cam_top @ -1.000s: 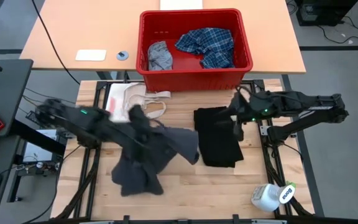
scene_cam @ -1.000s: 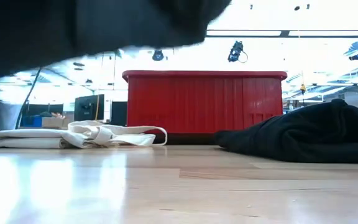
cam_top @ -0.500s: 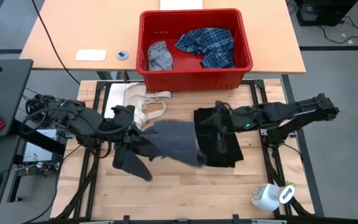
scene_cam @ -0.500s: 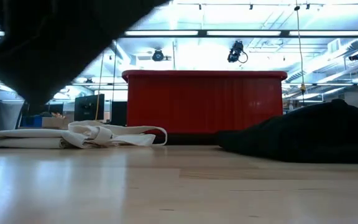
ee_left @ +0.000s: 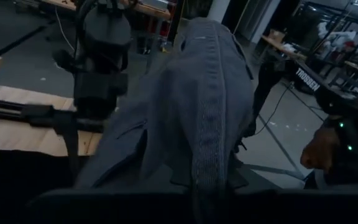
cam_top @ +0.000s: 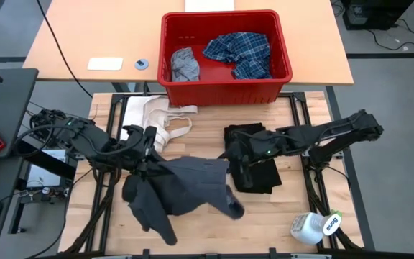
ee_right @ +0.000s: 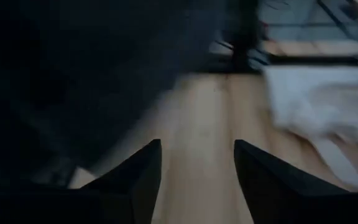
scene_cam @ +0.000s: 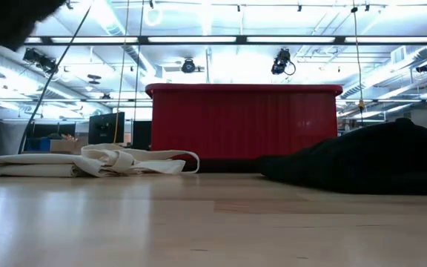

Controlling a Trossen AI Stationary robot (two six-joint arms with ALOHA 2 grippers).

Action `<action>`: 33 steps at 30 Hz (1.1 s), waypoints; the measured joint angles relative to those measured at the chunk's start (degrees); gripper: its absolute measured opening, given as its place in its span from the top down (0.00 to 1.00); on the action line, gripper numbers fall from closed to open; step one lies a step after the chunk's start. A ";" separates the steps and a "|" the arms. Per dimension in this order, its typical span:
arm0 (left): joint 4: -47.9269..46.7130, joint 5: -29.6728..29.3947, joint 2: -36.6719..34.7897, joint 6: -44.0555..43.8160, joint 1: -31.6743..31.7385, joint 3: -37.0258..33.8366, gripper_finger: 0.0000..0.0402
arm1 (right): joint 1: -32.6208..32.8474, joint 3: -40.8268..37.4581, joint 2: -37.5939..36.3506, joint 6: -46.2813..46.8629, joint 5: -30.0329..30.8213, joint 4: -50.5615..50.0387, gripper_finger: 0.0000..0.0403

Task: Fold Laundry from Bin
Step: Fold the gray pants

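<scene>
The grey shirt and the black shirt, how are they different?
The grey shirt hangs up off the table, held by the left tool; the black shirt lies on the table. The grey shirt is spread out and rumpled; the black shirt is folded into a neat block. The grey shirt is lighter in colour than the black shirt. Both are soft clothes already out of the red bin.

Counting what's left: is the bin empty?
No. The bin holds a plaid shirt and a grey garment.
</scene>
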 joint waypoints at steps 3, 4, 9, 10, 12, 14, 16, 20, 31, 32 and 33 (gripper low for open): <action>0.16 0.08 0.00 -0.33 0.00 0.00 0.94 | 0.00 0.00 1.76 0.25 -3.58 5.86 0.42; 0.12 0.19 0.00 -0.55 0.00 0.00 0.94 | 0.01 0.00 2.04 0.34 -3.93 7.68 0.39; 0.07 0.18 0.00 -0.63 -0.02 0.00 0.94 | 0.47 -0.02 1.65 0.02 0.09 14.58 0.28; -0.13 -0.11 0.00 -0.63 -0.02 0.00 0.94 | 0.63 -0.02 1.52 -0.31 0.76 15.75 0.27; -0.96 -1.51 0.00 -0.63 -0.04 0.01 0.94 | 1.00 -0.02 1.10 -1.29 1.00 17.13 0.27; -2.88 -3.97 0.00 -0.63 0.13 0.02 0.94 | 1.52 -0.01 0.84 -1.29 1.04 17.71 0.29; -4.98 -6.52 0.02 -0.74 0.15 0.02 0.94 | 2.25 -0.02 0.70 -1.16 1.76 17.14 0.34; -7.14 -11.27 0.04 -0.92 0.15 0.02 0.94 | 4.10 -0.02 0.32 -2.01 4.83 17.06 0.51; -7.93 -13.73 0.11 -1.85 0.55 -3.99 0.94 | 6.10 -0.02 -1.31 -3.63 8.49 10.36 0.96; -6.92 -13.53 0.11 -1.82 0.55 -4.13 0.94 | 6.10 0.00 -1.31 -3.29 8.41 8.75 0.96; -5.88 -13.19 0.11 -1.66 0.55 -4.13 0.94 | 6.10 0.00 -1.31 -2.93 8.41 6.78 0.95</action>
